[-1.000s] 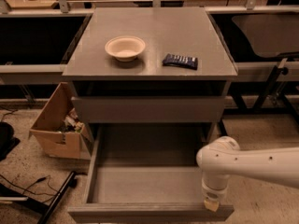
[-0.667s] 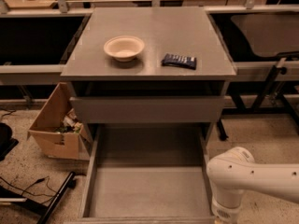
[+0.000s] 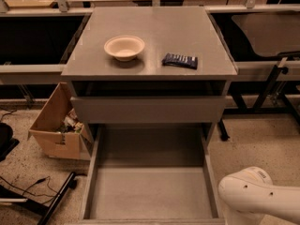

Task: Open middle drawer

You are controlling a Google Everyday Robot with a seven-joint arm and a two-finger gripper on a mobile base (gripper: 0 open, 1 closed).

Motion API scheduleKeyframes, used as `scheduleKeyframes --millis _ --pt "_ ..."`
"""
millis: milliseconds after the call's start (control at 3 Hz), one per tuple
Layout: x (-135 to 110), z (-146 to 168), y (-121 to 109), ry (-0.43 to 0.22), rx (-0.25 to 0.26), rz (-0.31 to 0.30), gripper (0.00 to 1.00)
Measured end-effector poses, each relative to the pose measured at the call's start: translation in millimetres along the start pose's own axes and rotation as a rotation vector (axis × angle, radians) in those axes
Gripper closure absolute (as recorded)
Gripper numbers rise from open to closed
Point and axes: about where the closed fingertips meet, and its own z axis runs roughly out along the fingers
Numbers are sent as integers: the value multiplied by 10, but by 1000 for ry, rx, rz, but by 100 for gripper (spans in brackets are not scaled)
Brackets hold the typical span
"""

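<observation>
Found the middle drawer (image 3: 150, 191) pulled well out toward the near side, its grey floor and both side walls in plain view, its front panel cut by the near edge of the view. Saw the top drawer (image 3: 149, 109) just above it, with a flat grey front and a dark gap between it and the top of the cabinet (image 3: 150, 27). Noted a cream bowl (image 3: 124, 47) upright on the left part of the cabinet top and a dark blue snack packet (image 3: 180, 60) lying flat to its right, the two apart. Spotted a cardboard box (image 3: 56, 125) with its flaps up on the floor just left of the cabinet. Made out only a white rounded segment of the robot arm (image 3: 258, 196) at the near right, just beside the drawer's right wall. Could not see the gripper, which lay below the near edge under that segment; could not tell whether its jaws were apart or together.
</observation>
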Motion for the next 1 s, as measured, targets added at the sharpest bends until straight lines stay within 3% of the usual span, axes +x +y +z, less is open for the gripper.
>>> scheduleKeyframes --millis 333,1000 --pt "-78 -295 31 -36 45 -24 53" --pt "119 -1421 391 -157 183 -76 6"
